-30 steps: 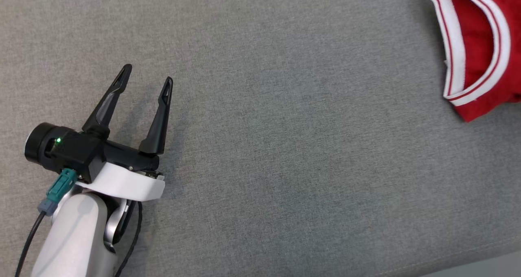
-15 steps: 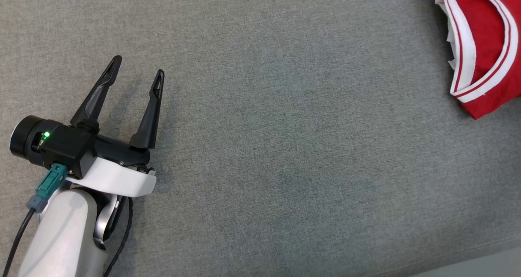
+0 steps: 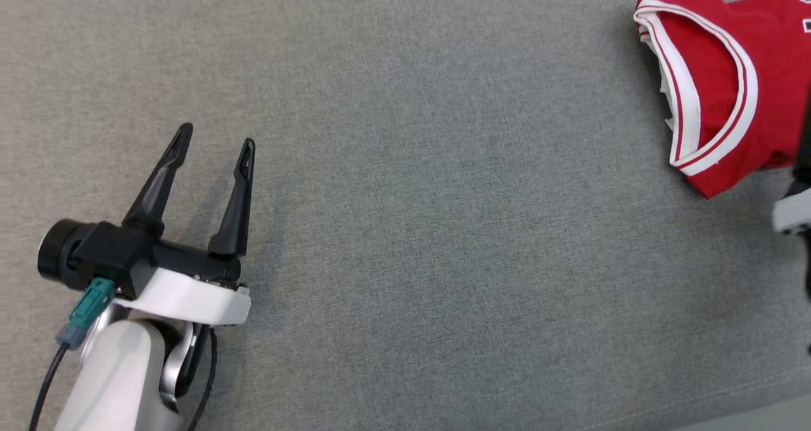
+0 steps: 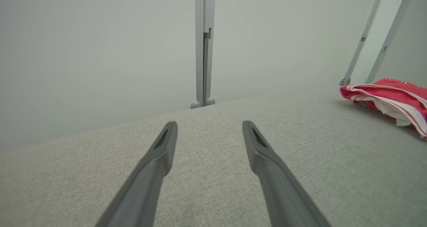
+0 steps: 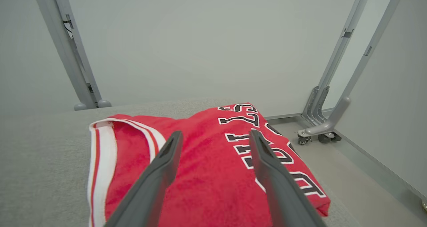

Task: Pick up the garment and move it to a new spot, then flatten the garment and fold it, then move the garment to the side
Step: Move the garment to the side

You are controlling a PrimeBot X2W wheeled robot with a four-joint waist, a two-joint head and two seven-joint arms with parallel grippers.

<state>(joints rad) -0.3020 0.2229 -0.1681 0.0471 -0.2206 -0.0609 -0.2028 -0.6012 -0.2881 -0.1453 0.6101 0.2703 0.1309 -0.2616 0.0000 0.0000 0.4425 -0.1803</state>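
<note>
Red garment (image 3: 716, 82), layered, at far right of grey desk (image 3: 443, 241). Judged light, limp, prone to sagging; best pinched through the thick white trim (image 3: 690, 108). Right pincer (image 5: 215, 133) poised just above it, jaws apart, empty. Left pincer (image 3: 216, 135) at near left, well apart, jaws likewise spread, empty.

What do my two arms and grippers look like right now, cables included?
The left gripper has two long black tapered fingers with slotted tips, on a black body with a round black camera housing. A white collar joins it to a pale grey forearm. A teal connector feeds a black cable. The right gripper has matching dark fingers.
</note>
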